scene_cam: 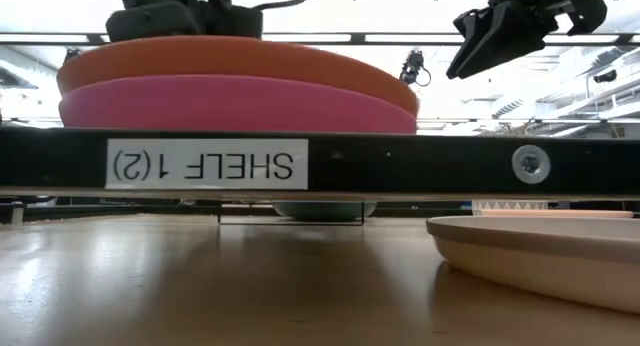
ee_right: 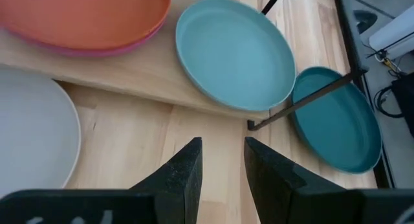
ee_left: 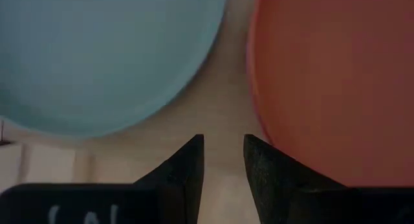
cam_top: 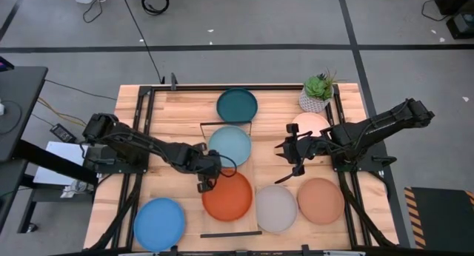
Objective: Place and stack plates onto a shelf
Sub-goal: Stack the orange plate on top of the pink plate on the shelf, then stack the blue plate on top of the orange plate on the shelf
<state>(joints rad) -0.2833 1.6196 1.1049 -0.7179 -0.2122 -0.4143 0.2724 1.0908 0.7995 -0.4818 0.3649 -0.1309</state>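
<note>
Hovering my left gripper [cam_top: 204, 183] with fingers narrowly parted over the bare shelf [cam_top: 245, 169] strip between the orange plate [cam_top: 228, 195] (stacked on magenta) and the aqua plate [cam_top: 229, 146]; farther off, my right gripper [cam_top: 285, 158], equally narrow, holds nothing.

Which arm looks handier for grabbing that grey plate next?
Probably the right: its gripper hangs over bare wood near the grey plate, empty. The left gripper sits beside the orange plate, farther off.
</note>
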